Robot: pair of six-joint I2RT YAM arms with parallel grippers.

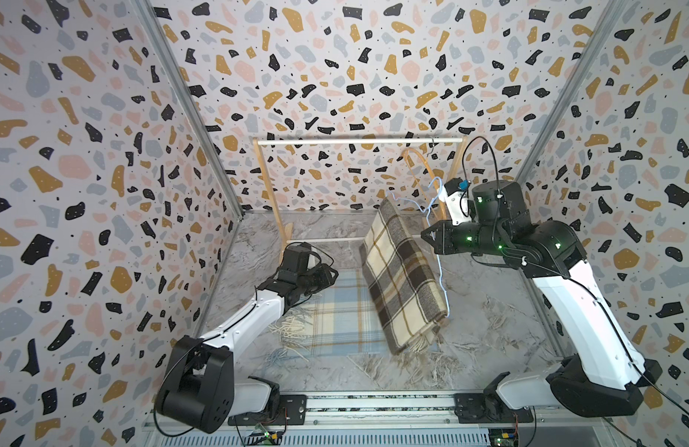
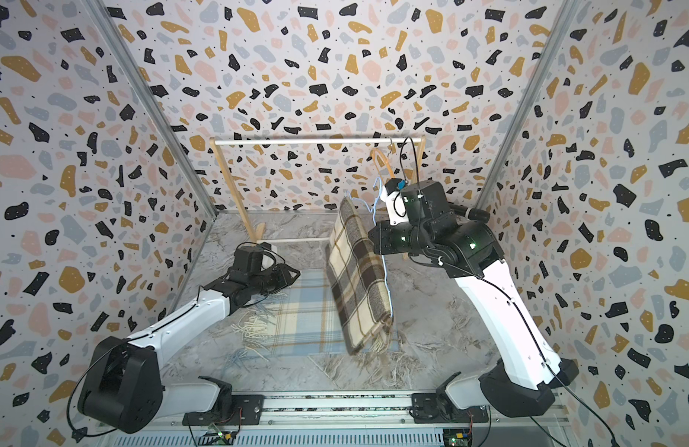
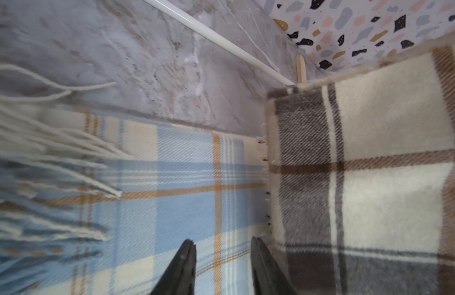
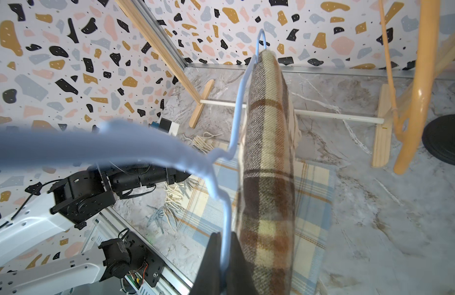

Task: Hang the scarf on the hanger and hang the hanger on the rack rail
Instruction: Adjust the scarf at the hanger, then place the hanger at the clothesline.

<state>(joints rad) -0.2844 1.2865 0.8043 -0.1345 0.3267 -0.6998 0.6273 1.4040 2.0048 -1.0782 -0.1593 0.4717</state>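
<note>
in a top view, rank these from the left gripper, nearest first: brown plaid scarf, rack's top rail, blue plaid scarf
1. blue plaid scarf: flat on the table, under the left gripper.
2. brown plaid scarf: hanging on the blue hanger, to its right.
3. rack's top rail: high at the back.

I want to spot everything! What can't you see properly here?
The blue hanger: bar hidden under the brown scarf, every view; near part blurred, too close to the lens, right wrist view.
The blue scarf: partly behind the brown scarf, both top views.
The left gripper: cut off by left wrist view's edge.
</note>
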